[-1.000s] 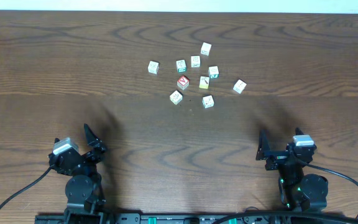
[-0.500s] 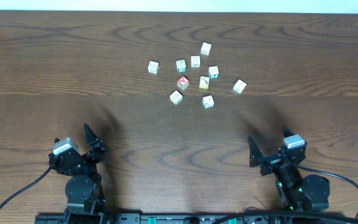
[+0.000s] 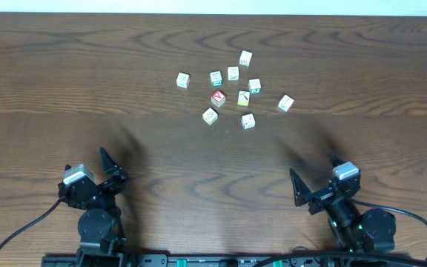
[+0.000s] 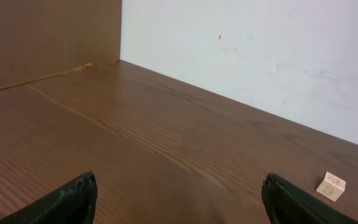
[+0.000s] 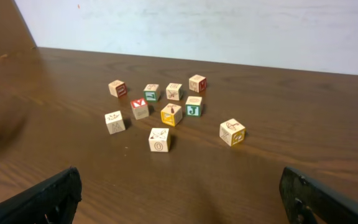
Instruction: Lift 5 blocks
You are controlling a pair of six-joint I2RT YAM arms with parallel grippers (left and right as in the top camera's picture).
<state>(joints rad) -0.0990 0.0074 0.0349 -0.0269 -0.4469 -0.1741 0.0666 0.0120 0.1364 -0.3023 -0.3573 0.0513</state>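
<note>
You have a wide dark wooden table (image 3: pixel 50 59) with both arms parked at its near edge. Your left gripper (image 3: pixel 110 169) has its jaws spread wide, with nothing between them. Your right gripper (image 3: pixel 315 176) is also spread wide and bare. The blocks (image 3: pixel 233 73) lie in a loose cluster toward the far side of the table. They are well apart from both grippers and sit roughly midway between the two arms. From the right wrist, the cluster sits ahead and a little left of centre. From the left wrist, you see only one cube (image 4: pixel 331 186), far to the right. A red-faced cube (image 3: pixel 219 97) and a yellowish cube (image 3: pixel 243 98) sit among the pale ones.
</note>
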